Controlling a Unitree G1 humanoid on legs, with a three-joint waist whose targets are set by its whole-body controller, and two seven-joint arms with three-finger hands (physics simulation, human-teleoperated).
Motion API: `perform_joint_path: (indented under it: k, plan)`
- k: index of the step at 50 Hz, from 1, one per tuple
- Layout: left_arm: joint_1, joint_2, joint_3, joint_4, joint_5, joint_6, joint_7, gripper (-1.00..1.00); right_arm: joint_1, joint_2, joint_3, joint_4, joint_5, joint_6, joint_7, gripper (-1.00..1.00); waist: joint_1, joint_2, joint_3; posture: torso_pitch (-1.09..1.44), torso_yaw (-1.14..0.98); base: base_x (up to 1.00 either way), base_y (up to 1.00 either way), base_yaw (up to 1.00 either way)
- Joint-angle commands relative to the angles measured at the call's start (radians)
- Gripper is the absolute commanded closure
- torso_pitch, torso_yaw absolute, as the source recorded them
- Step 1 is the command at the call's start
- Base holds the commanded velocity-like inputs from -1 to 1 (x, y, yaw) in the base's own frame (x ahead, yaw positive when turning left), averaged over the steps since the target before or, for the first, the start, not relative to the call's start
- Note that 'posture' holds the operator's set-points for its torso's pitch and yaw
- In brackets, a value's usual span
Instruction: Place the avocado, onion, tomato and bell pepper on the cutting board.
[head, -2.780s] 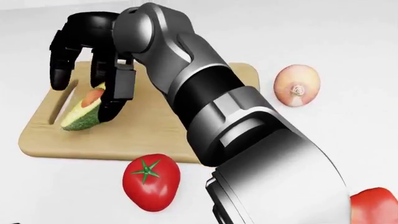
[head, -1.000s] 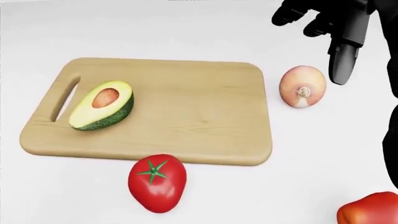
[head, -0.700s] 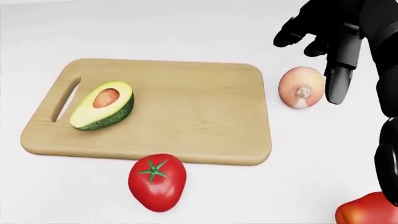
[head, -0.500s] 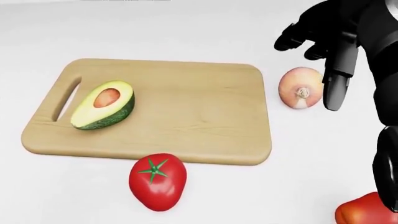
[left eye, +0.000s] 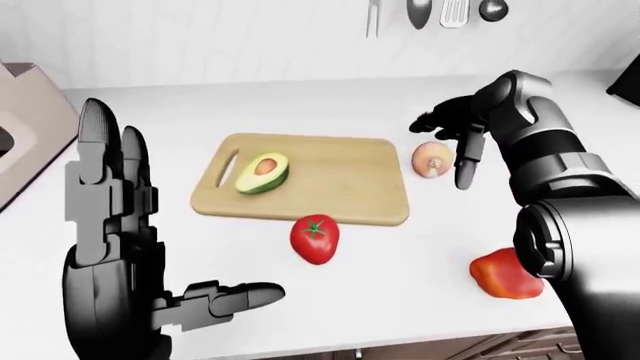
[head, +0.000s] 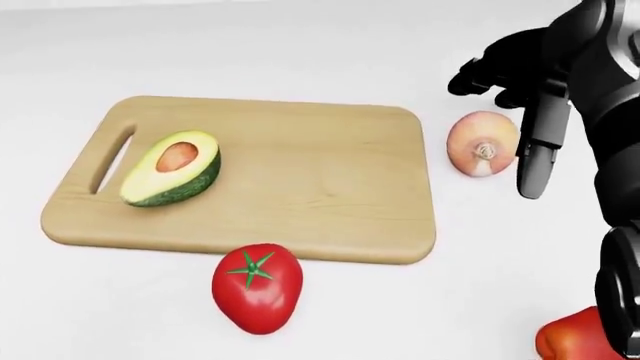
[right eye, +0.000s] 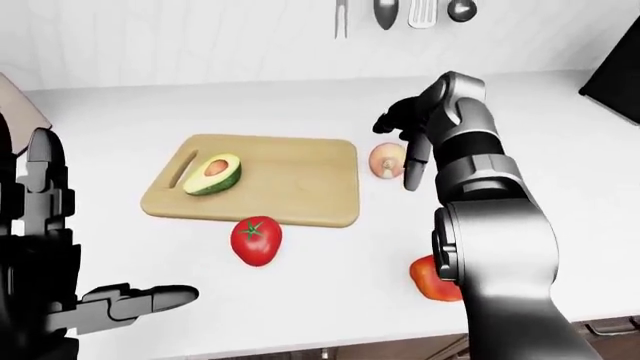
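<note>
Both eye views show the left hand (left eye: 130, 292), fingers spread and empty, and the left-eye view alone shows the whole bell pepper (left eye: 506, 275) on the desk (left eye: 400, 105). The right hand (head: 520, 97) (fingers spread, holding nothing) has dropped beside the onion (head: 480, 144). The avocado (head: 172, 168) lies on the cutting board (head: 320, 180); the tomato (head: 257, 287) sits just below it. No writing shows.

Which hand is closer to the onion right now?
Right. The right hand hovers open just right of the onion, fingers beside it. The left hand is raised open far off at the view's lower left.
</note>
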Motion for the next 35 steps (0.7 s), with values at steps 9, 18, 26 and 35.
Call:
perform_joint_path:
  k: [9, 18, 26, 35]
  plan:
    - [-0.002, 0.004, -0.004, -0.033, -0.007, -0.027, 0.008, -1.00, -0.013, -0.015, -0.008, -0.019, 0.037, 0.023, -0.017, 1.00, 0.000, -0.003, -0.019, 0.00, 0.00, 0.00, 0.00, 0.00]
    - [-0.001, 0.005, -0.005, -0.033, -0.006, -0.029, 0.009, -1.00, -0.012, -0.021, -0.007, -0.020, 0.042, 0.021, -0.033, 1.00, 0.003, -0.001, -0.022, 0.00, 0.00, 0.00, 0.00, 0.00]
    - [-0.005, 0.006, -0.004, -0.033, -0.007, -0.025, 0.008, -1.00, -0.196, -0.039, -0.043, -0.012, 0.101, -0.110, -0.341, 1.00, 0.004, 0.006, -0.017, 0.00, 0.00, 0.00, 0.00, 0.00]
    - [-0.006, 0.005, -0.004, -0.033, -0.007, -0.025, 0.009, -1.00, -0.310, -0.003, -0.031, -0.006, 0.111, -0.143, -0.389, 1.00, 0.003, 0.008, -0.005, 0.00, 0.00, 0.00, 0.00, 0.00]
